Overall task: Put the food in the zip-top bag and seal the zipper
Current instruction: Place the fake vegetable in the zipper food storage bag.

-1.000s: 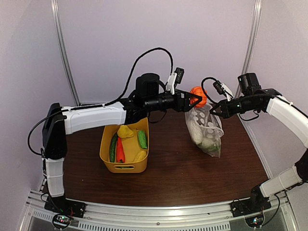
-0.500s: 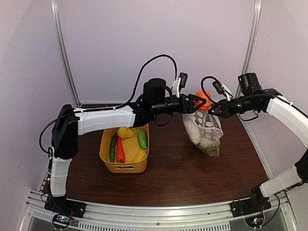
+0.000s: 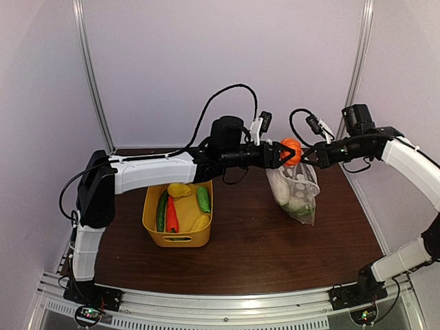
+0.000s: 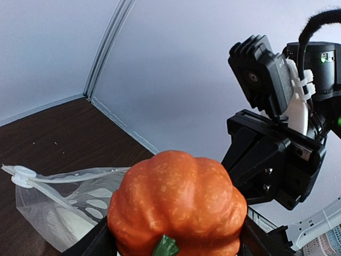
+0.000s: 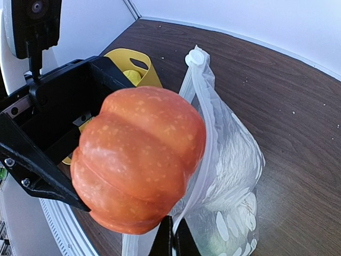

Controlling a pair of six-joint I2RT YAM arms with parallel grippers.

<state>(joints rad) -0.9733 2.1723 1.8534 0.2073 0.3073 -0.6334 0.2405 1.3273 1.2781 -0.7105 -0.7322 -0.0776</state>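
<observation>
The left gripper [image 3: 285, 152] holds the orange pumpkin [image 3: 292, 150] up in the air, right above the top of the spotted bag [image 3: 297, 194]. The right gripper [image 3: 307, 155] pinches the bag's top edge, and the bag hangs down over the brown table [image 3: 261, 251]. White and green pieces [image 3: 280, 189] sit inside it. The yellow tub [image 3: 176, 237] holds a cucumber [image 3: 161, 212], a red pepper [image 3: 172, 216] and yellow pieces [image 3: 180, 189].

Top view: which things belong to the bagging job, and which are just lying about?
Job: pumpkin in left gripper; zip-top bag hanging from right gripper; cucumber and red pepper waiting in yellow tub.
Lying about: yellow tub itself; table.
</observation>
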